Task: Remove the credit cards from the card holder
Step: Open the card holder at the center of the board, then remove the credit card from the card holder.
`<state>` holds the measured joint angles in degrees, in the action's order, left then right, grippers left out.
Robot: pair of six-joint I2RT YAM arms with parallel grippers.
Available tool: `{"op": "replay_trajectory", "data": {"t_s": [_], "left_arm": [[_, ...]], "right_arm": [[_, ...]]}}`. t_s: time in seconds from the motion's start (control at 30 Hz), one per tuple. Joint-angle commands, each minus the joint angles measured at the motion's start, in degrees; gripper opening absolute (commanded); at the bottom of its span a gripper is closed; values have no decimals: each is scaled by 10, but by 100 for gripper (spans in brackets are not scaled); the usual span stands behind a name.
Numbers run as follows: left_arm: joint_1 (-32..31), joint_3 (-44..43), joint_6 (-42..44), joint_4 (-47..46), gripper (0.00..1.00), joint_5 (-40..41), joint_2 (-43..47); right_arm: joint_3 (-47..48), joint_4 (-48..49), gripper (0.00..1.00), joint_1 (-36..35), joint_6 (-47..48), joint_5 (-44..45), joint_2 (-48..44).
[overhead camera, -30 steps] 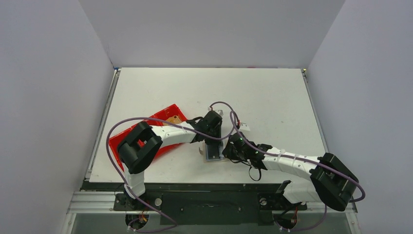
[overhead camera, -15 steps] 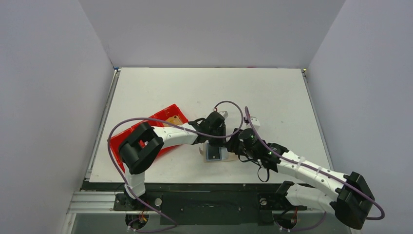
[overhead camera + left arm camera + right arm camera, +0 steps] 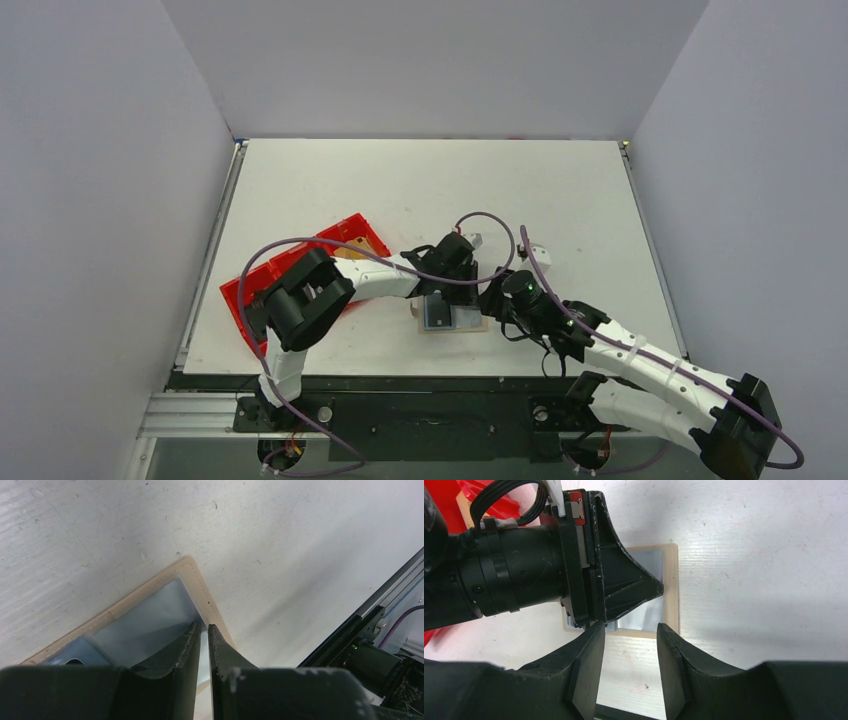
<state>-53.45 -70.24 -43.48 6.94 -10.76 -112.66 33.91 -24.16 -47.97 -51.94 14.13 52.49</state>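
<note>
Tan card holder (image 3: 468,323) lay flat on the tabletop (image 3: 560,200), a grey-blue card (image 3: 145,625) inside. My left end effector (image 3: 204,626), nearly closed, touched it. My right end effector (image 3: 630,630) hung part open well above the tabletop.

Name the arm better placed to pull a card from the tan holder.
Left, probably. The right tool hangs part open well above the card holder, nothing between its fingers. The left tool, nearly shut, rests its tips on the holder.
</note>
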Motion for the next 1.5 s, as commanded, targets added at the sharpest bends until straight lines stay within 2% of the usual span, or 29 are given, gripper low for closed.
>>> {"op": "replay_trajectory", "data": {"t_s": [0.0,0.23,0.53,0.9,1.2,1.47], "left_arm": [[0,-18,-13,-27,11,-16,-21],[10,-17,-5,-16,14,-13,5],[40,9,11,25,18,16,97],[83,104,14,81,19,86,194],[87,144,4,71,18,87,201],[87,159,-3,50,16,78,188]], "right_arm": [[-9,3,39,4,-11,22,-12],[-15,26,38,6,-12,-6,-3],[-5,82,36,15,-10,-66,40],[47,130,31,16,-5,-122,123],[84,159,29,5,-2,-152,194],[68,201,25,15,-9,-165,268]]}}
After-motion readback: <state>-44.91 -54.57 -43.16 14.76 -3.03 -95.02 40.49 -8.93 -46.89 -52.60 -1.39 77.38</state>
